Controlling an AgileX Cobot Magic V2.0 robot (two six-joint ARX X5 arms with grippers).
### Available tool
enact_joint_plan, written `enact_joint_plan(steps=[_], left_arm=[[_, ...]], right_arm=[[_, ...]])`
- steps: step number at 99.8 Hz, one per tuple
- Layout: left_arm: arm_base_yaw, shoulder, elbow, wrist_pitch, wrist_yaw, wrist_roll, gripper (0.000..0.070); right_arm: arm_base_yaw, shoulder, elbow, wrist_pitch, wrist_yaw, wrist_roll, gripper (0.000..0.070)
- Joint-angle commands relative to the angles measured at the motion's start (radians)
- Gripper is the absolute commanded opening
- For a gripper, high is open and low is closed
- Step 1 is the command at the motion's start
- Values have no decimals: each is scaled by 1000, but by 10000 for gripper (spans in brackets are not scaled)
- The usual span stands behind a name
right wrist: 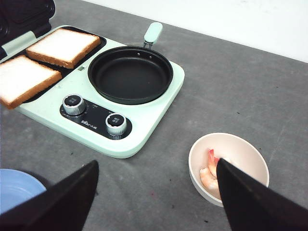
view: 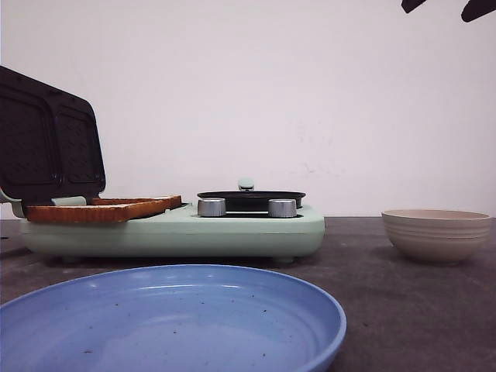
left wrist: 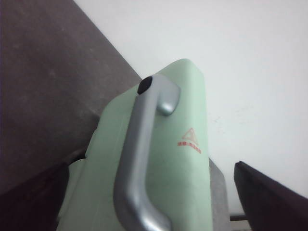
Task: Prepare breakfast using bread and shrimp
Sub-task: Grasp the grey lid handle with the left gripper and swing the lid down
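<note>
A: Front view first. What is on the table (view: 403, 310)?

B: A mint-green breakfast maker (view: 174, 230) sits left of centre with its dark-lined lid (view: 48, 143) raised. The bread (view: 101, 209) lies flat on the open grill section under that lid, both slices seen edge-on. To their right sits a black frying pan (view: 250, 199), with two silver knobs (view: 211, 207) on the front. A cream bowl (view: 436, 233) stands well to the right, and a blue plate (view: 170, 322) is nearest the camera. Two dark finger tips of the right gripper (view: 444, 6) show at the top right corner, high above the table and well away from the bread.

A: And the left wrist view?

B: The left gripper (left wrist: 149, 202) is right over the outside of the raised lid (left wrist: 187, 159), its two dark fingers (left wrist: 269, 197) spread wide on either side of the lid's grey handle (left wrist: 139, 159). They are apart and I cannot see them touching the handle. The bread is hidden here.

A: Right wrist view?

B: The right gripper (right wrist: 154, 197) hangs open above the table, fingers (right wrist: 62, 202) wide apart and holding nothing. The two slices (right wrist: 41, 62) lie side by side on the grill plate, far from it, beyond the knobs (right wrist: 73, 104). The pan (right wrist: 130, 73) is bare. The bowl (right wrist: 228, 168), just beside one finger, holds shrimp (right wrist: 209, 173). A bit of the plate (right wrist: 17, 187) shows by the other finger.
</note>
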Motion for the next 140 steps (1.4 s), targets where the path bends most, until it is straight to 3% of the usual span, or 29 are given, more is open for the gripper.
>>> enact_joint_plan(steps=[1,38,55,89,101,116,131,140], left_arm=[[3,26,10,30,14,-30,592],[-30,90,10,85,46,-64,588],[-36,91,10,113,42,-68,419],[-41,91,10,108,42,-71,415],[-47,92,10,108,40,-69,372],[-52,92,10,106,40,-69,226],[-53,92,10,100,40,-69,214],[-53,92,10,93,40,-65,73]], right_arm=[[6,5,8,11,1,-6,479],[6,5,8,11,1,1,479],[6,5,8,11,1,12,479],[6,5,8,11,1,24,479],[6,5,8,14,1,25,479],[6,5,8,17,1,28,479],[6,5,8,17,1,29,479],[6,5,8,17,1,35,479]])
